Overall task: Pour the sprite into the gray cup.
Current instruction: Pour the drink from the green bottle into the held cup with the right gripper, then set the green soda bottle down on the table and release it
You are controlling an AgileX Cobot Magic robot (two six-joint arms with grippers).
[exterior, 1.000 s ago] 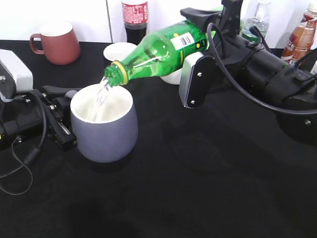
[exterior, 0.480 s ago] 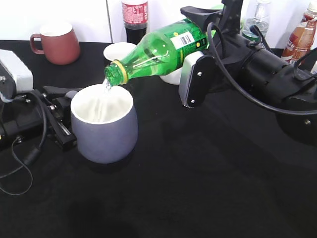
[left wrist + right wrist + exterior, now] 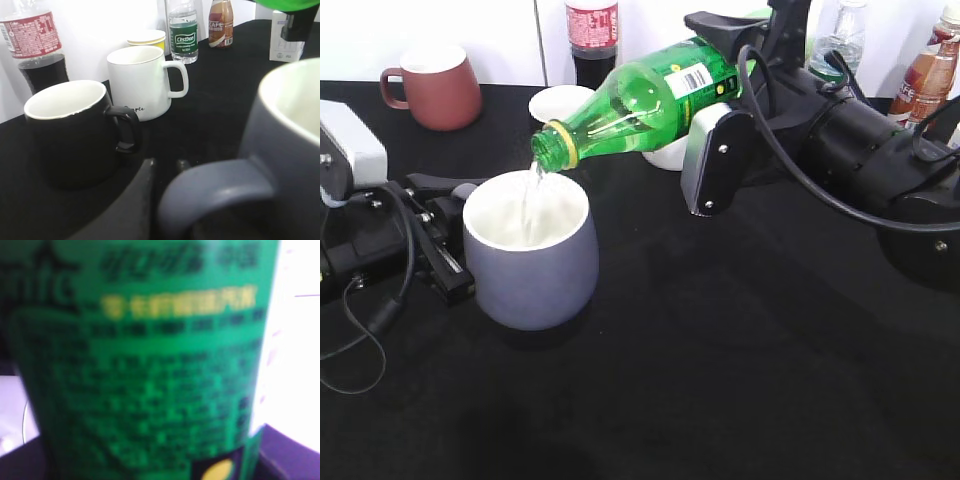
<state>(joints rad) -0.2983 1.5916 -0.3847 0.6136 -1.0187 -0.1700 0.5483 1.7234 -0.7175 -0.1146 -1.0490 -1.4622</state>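
Note:
The sprite (image 3: 640, 100) is a green bottle, tilted mouth-down to the left, with its open mouth just above the gray cup (image 3: 530, 265). A thin stream of clear liquid falls into the cup's white inside. My right gripper (image 3: 725, 70) is shut on the bottle at its label; the label (image 3: 150, 365) fills the right wrist view and hides the fingers. My left gripper (image 3: 440, 245) is at the cup's left side, its fingers (image 3: 167, 162) closed around the loop handle (image 3: 215, 187). The cup is held upright above the black table.
A reddish-brown mug (image 3: 435, 85), a cola bottle (image 3: 592, 40) and a white cup (image 3: 563, 103) stand behind the gray cup. The left wrist view shows a black mug (image 3: 75, 135), a white mug (image 3: 142, 82), a water bottle (image 3: 182, 30) and a coffee bottle (image 3: 221, 22).
The stream from the bottle has thinned from a wide splash to a narrow trickle. The bottle's mouth has stayed at the same height. The cup and left gripper have not moved.

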